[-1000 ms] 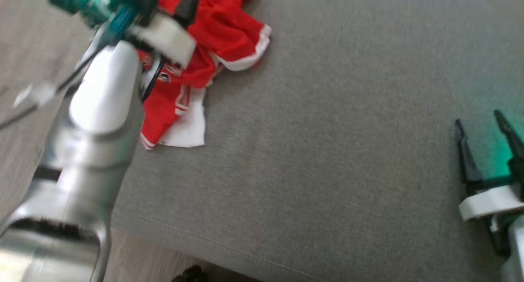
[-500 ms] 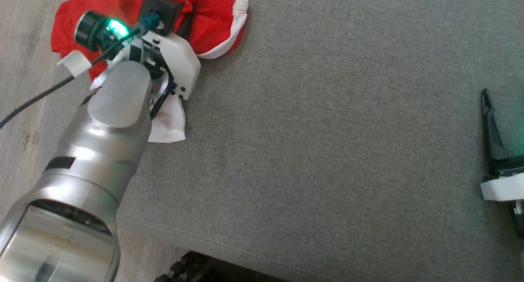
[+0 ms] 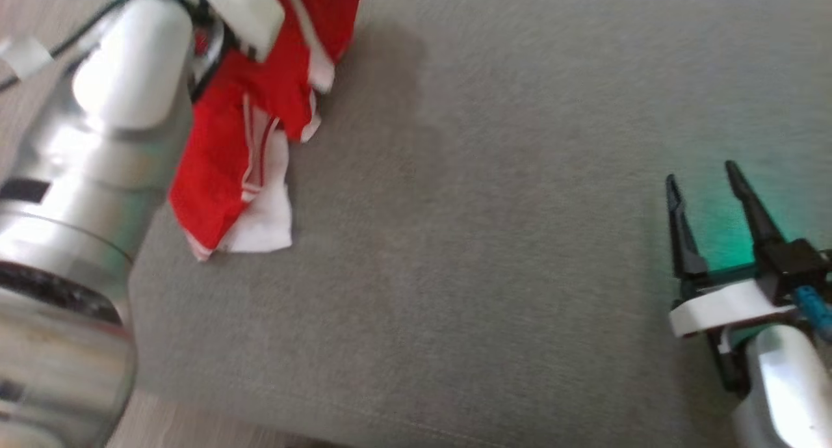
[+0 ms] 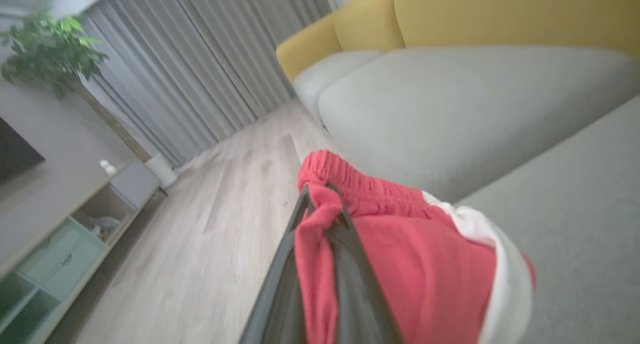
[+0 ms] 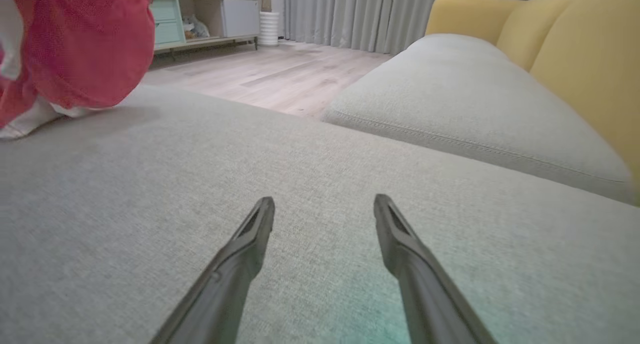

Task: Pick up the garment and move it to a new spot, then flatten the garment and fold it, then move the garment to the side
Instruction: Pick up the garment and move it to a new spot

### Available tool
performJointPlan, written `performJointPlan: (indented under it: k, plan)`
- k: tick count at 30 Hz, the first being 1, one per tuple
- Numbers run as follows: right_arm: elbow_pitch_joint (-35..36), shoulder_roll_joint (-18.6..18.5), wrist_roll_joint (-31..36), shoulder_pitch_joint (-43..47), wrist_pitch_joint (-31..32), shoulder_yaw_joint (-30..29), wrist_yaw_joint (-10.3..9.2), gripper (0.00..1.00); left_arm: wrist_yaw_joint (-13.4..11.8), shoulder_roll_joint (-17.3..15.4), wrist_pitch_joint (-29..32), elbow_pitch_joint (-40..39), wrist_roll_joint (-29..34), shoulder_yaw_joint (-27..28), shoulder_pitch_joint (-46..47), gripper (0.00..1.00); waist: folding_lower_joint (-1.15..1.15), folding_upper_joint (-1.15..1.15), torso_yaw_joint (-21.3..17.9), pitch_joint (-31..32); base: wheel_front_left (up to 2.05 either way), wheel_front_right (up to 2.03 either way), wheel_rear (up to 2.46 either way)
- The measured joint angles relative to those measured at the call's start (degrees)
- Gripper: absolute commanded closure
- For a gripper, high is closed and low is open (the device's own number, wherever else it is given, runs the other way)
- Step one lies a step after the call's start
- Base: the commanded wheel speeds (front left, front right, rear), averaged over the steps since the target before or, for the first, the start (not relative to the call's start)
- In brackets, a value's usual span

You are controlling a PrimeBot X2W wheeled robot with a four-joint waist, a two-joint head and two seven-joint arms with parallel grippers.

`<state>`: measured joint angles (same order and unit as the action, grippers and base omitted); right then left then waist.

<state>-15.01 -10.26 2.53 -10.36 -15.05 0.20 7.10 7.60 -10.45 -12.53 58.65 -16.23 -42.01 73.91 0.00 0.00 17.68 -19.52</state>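
Observation:
The garment (image 3: 221, 162) is red cloth with white trim. It hangs from my left gripper at the upper left of the head view, its lower white end resting on the grey cushion (image 3: 487, 253). In the left wrist view my left gripper (image 4: 322, 198) is shut on the garment's (image 4: 410, 244) gathered red waistband, cloth pinched between the dark fingers (image 4: 350, 264). My right gripper (image 3: 702, 176) stands open at the lower right, just above the cushion and far from the cloth. The right wrist view shows the right gripper (image 5: 324, 200) with nothing between its fingers, and the garment (image 5: 85, 44) hanging at its upper left.
My silver left forearm (image 3: 97, 123) covers the left side of the head view. The cushion's front seam (image 3: 364, 422) runs along the bottom. A second grey seat (image 5: 465, 99) with a yellow backrest (image 5: 590, 59) lies beyond, beside wooden floor (image 5: 280, 74), a low cabinet (image 5: 200, 19) and curtains.
My left gripper has closed on the garment and raised it, so the crumpled heap now hangs stretched downward. The head camera has shifted. My right gripper stays open.

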Motion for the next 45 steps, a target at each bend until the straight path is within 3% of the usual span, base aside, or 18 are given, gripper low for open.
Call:
performJointPlan:
  k: [6, 13, 20, 24, 31, 32, 33, 38, 45]
  plan:
    - [-1.0, 4.2, -0.6, 0.6, 0.0, 1.1, 0.00, 0.00, 0.0, -2.4, -1.2, -6.1, -0.5, -0.8, 4.3, 1.00, -0.01, 0.00, -6.5, 5.5, 0.00, 0.00, 0.00]
    - [-1.2, 6.6, -2.1, 0.9, 0.0, 3.2, 0.01, 0.00, 0.0, -2.4, -0.8, -12.4, -6.1, -1.8, 5.9, 1.00, -0.01, 0.00, -17.3, 10.1, 0.00, 0.00, 0.00]
    - [-0.6, 7.0, -6.3, 1.3, 0.0, 8.9, 0.00, 0.00, -0.2, 2.3, -0.8, -15.4, -11.2, -2.1, 5.2, 1.00, -0.01, 0.00, -28.6, 12.0, 0.00, 0.00, 0.00]
    - [-0.4, 7.3, -9.2, 1.3, 0.0, 12.3, 0.00, 0.00, -0.9, 6.3, -1.9, -16.5, -12.9, -2.2, -2.3, 1.00, -0.01, 0.00, -33.3, 11.4, 0.00, 0.00, 0.00]
    - [-0.2, 7.3, -10.1, 0.1, 0.0, 13.6, 0.00, 0.00, -5.0, 6.8, -2.0, -18.3, -12.4, 0.3, -21.8, 1.00, 0.02, 0.00, -35.0, 7.2, 0.00, 0.00, 0.00]
    - [-0.3, 7.3, -10.1, -0.4, 0.0, 13.6, 0.00, 0.00, -5.1, 6.9, -2.0, -19.3, -12.1, 1.5, -24.9, 0.78, 0.02, 0.00, -34.7, 6.5, 0.00, 0.00, 0.00]
    - [-0.4, 7.3, -10.1, -0.8, 0.0, 13.6, 0.00, 0.00, -5.1, 7.1, -2.0, -20.0, -11.8, 2.2, -27.8, 0.00, 0.02, 0.00, -34.3, 6.1, 0.00, 0.00, 0.00]
    - [-0.9, 7.3, -8.8, -0.6, 0.0, 11.7, 0.00, 0.00, -7.8, 7.4, -2.0, -25.3, -7.1, 9.0, -41.5, 0.00, 0.01, 0.00, -31.3, 5.9, 0.00, 0.00, 0.00]
    - [-2.4, 7.4, -7.0, 5.8, 0.0, 8.8, 0.00, 0.00, -12.8, 7.5, -2.0, -42.8, 0.2, 23.0, -61.6, 0.00, 0.00, 0.00, -27.5, 11.4, 0.00, 0.00, 0.00]
